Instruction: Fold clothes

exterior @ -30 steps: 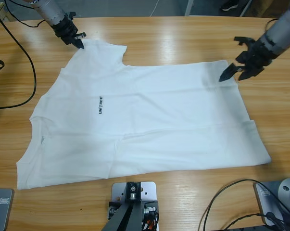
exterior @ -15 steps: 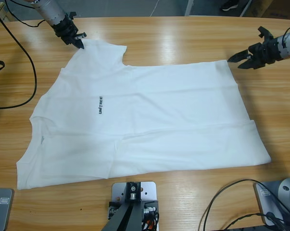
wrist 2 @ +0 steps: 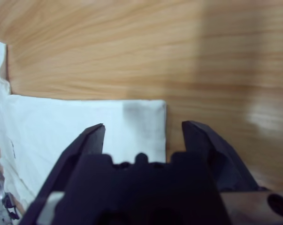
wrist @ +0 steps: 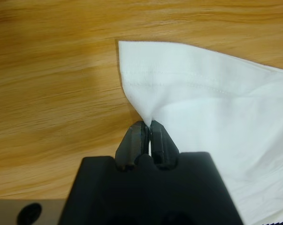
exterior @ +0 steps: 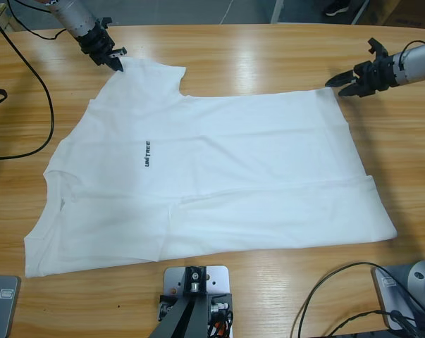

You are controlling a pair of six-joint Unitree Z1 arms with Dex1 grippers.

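High view. The T-shirt (exterior: 212,176) lies flat on the wooden table (exterior: 268,56), chest logo (exterior: 147,153) up, its long axis running across the table from the neck end at picture left to the hem end at picture right. My left gripper (exterior: 113,58) sits at the shirt's upper-left corner, on the sleeve tip. My right gripper (exterior: 346,79) hangs at the upper-right corner of the hem, its tips just beside the cloth edge. Each arm is the nearer one to its own corner; the two corners lie well apart along the shirt's far edge.

Left wrist view. My left gripper (wrist: 147,133) has its jaws pressed together on a pinch of white fabric (wrist: 188,93); the sleeve corner fans away from the tips, with its stitched hem visible.

Right wrist view. My right gripper (wrist 2: 142,133) has its jaws spread wide and holds nothing. The hem corner (wrist 2: 146,122) lies directly ahead, between the two jaws, its side edge closer to the jaw at picture right. I judge that the coming grasp turns on this: the corner lies forward and below, so the jaws must advance a little and close across the edge.
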